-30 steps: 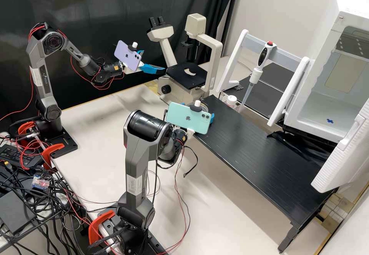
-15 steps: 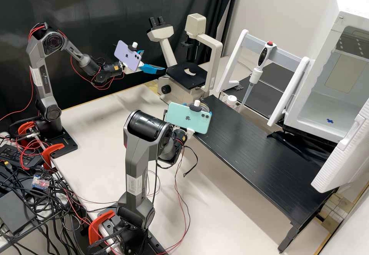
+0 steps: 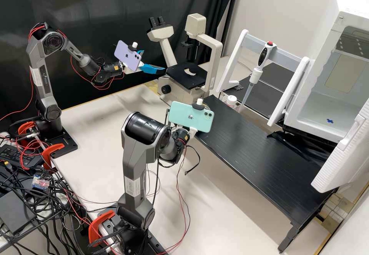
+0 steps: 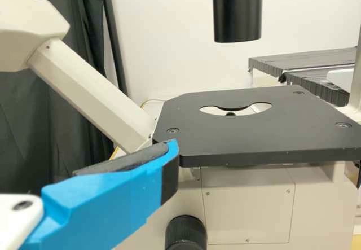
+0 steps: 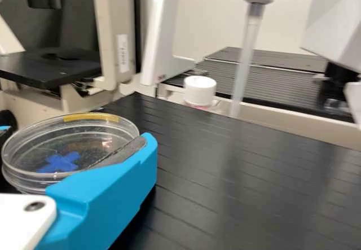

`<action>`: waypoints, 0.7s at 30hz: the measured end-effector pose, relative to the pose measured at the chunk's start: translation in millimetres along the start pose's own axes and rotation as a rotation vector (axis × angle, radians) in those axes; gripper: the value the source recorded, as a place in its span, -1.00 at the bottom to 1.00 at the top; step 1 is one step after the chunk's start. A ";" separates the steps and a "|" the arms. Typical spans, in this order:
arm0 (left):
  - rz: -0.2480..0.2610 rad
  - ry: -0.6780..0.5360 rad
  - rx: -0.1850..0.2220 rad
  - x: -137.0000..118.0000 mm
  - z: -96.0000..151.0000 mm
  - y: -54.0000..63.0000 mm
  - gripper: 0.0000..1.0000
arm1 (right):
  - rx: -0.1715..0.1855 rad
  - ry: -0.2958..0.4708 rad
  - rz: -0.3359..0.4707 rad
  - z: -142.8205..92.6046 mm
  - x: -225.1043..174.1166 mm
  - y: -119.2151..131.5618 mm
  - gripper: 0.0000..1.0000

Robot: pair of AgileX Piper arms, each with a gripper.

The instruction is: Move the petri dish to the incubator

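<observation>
The left arm rises to a raised elbow, then slopes down toward the microscope, the left gripper hanging near its stage with blue fingers spread apart. The right arm stands on the high camera's side of the microscope, elbow bent above its wrist, the right gripper pointing away from that camera, fingers closed in a grip.

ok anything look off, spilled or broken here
Nothing looks spilled or broken, and the petri dish appears intact. Two untidy spots: tangled cables heaped beside the arm bases, and a black lead dangling near the right arm's wrist, its end seemingly unplugged.
</observation>
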 end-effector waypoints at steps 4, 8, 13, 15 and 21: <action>0.000 0.000 0.000 0.0 0.0 0.0 1.00 | -0.002 -0.034 0.084 8.9 -16.8 27.0 -1.00; 0.000 0.000 0.000 0.0 0.0 0.0 1.00 | 0.004 -0.057 0.177 19.0 -30.3 53.7 -1.00; 0.000 0.000 0.000 0.0 0.0 0.0 1.00 | 0.013 -0.121 0.284 43.1 -45.3 86.2 -1.00; 0.000 0.000 0.000 0.0 0.0 0.0 1.00 | 0.013 -0.141 0.324 53.0 -46.9 100.6 -1.00; 0.000 0.000 0.000 0.0 0.0 0.0 1.00 | 0.017 -0.192 0.427 79.1 -39.3 140.6 -1.00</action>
